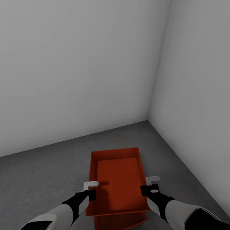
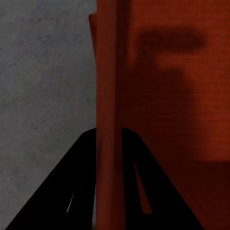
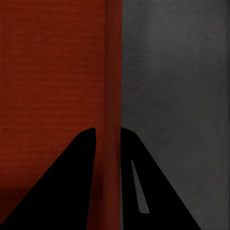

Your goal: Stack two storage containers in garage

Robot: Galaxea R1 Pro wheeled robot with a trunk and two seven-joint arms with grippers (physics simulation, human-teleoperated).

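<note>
Black fingers either side of an orange-red wall: the left gripper is pinched onto the left long wall of the upper bin, one finger inside, one outside. The right gripper is clamped the same way on the opposite wall. In the head view both grips sit roughly midway along the walls, level with each other.

The upper bin is held over a second bin, whose near end pokes out beneath it, slightly skewed. Whether the upper one already rests on the lower or hangs just above, I cannot tell.

The lower bin sits on the grey concrete floor of the garage, near the corner where two white walls meet.

Handling, as judged: rigid plastic-looking tray, empty, so probably light. Walls are thin and straight, likely smooth, so a pinch could slip if the arms pull apart or tilt unevenly. Best hold is what's in use, opposite long walls near the middle, keeping it level. The stack looks close to done; the skew suggests squaring the top bin over the lower before letting go.
</note>
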